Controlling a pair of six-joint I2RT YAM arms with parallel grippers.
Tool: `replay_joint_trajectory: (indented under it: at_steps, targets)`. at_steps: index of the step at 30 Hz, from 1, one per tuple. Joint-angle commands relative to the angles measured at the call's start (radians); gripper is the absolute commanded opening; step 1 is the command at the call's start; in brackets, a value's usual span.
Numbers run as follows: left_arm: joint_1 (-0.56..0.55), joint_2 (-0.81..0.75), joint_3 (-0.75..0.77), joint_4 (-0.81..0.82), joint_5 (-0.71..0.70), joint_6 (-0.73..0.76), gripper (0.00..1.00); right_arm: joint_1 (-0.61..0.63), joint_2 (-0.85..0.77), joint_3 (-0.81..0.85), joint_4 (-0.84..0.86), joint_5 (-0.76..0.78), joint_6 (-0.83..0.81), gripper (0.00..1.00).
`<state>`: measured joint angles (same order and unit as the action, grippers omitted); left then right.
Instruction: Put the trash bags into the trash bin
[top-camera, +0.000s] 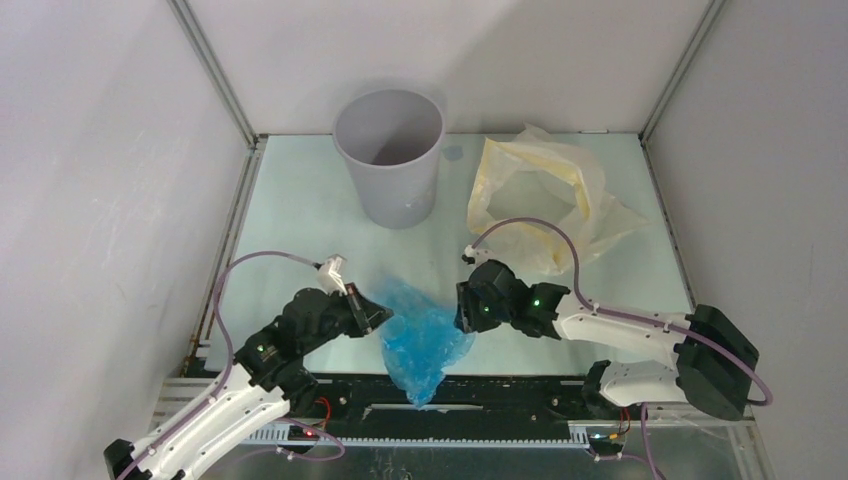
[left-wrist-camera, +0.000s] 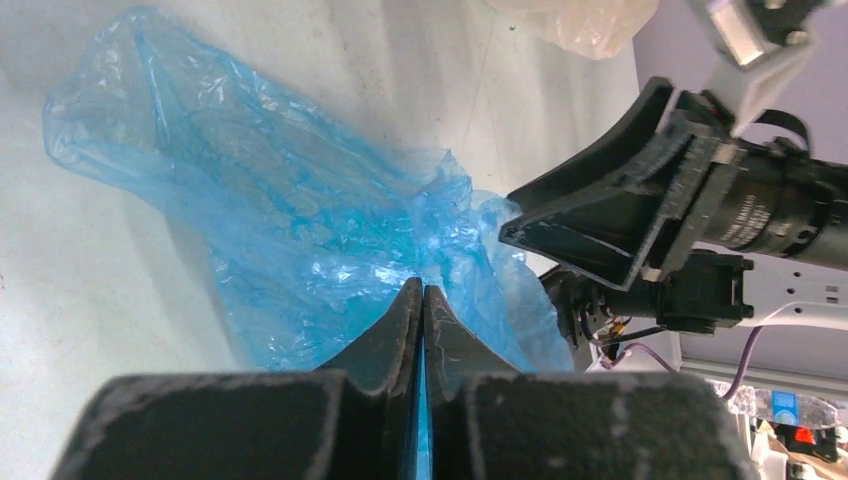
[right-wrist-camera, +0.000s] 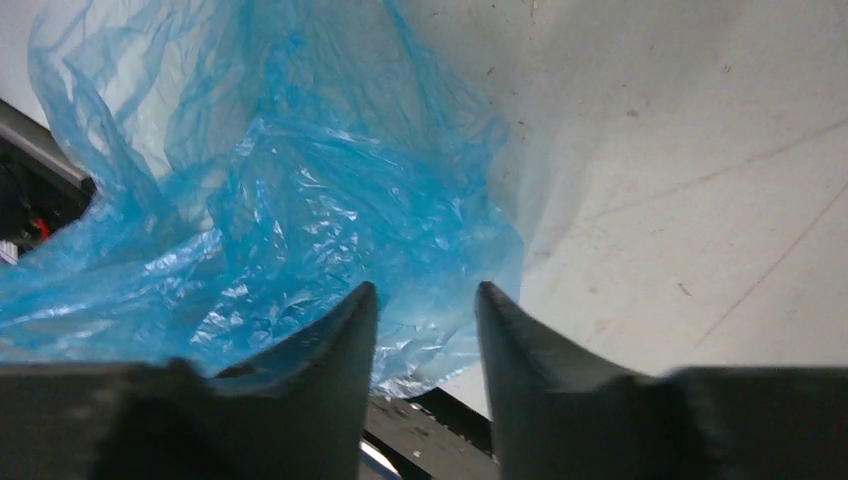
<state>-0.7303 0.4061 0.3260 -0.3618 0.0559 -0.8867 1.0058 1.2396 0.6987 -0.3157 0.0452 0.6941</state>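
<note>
The crumpled blue trash bag (top-camera: 420, 340) lies at the table's near edge, between my two grippers. My left gripper (top-camera: 378, 318) is closed and empty just above its left side. In the left wrist view the fingers of that gripper (left-wrist-camera: 421, 290) are pressed together with a strip of the blue bag (left-wrist-camera: 250, 200) showing through the slit between them. My right gripper (top-camera: 465, 310) is at the bag's right side. Its jaws (right-wrist-camera: 425, 295) stand apart, and the edge of the blue bag (right-wrist-camera: 300, 200) lies between the tips. The grey trash bin (top-camera: 388, 160) stands upright at the back of the table.
A larger pale yellow plastic bag (top-camera: 545, 200) lies at the back right, beside the bin. The black slotted rail (top-camera: 450, 400) runs along the near edge under the blue bag's lower end. White walls enclose the table on three sides.
</note>
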Motion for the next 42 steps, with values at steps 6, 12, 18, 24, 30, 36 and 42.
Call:
replay_joint_trajectory:
  at_steps: [6, 12, 18, 24, 30, 36, 42]
  targets:
    - [0.005, -0.063, 0.155, -0.139, -0.082, 0.092, 0.39, -0.138, -0.083, 0.003, 0.137, -0.091, -0.078, 0.00]
    - [0.005, -0.072, 0.210, -0.181, -0.065, 0.112, 0.74, -0.150, -0.174, 0.096, 0.093, -0.131, -0.226, 0.00]
    - [0.002, -0.025, 0.153, -0.054, 0.120, 0.096, 0.90, -0.142, -0.196, 0.117, 0.053, -0.146, -0.303, 0.00]
    - [-0.070, 0.072, 0.087, 0.132, 0.186, 0.103, 0.88, -0.135, -0.188, 0.118, 0.034, -0.142, -0.334, 0.00]
    - [-0.108, 0.166, 0.082, 0.249, 0.161, 0.162, 0.90, -0.131, -0.178, 0.117, 0.042, -0.162, -0.334, 0.00]
    - [-0.109, 0.241, 0.108, 0.318, 0.169, 0.197, 0.82, -0.121, -0.180, 0.134, 0.038, -0.178, -0.342, 0.00]
    - [-0.109, 0.321, 0.117, 0.336, 0.091, 0.246, 0.79, -0.113, -0.163, 0.192, 0.017, -0.193, -0.355, 0.00]
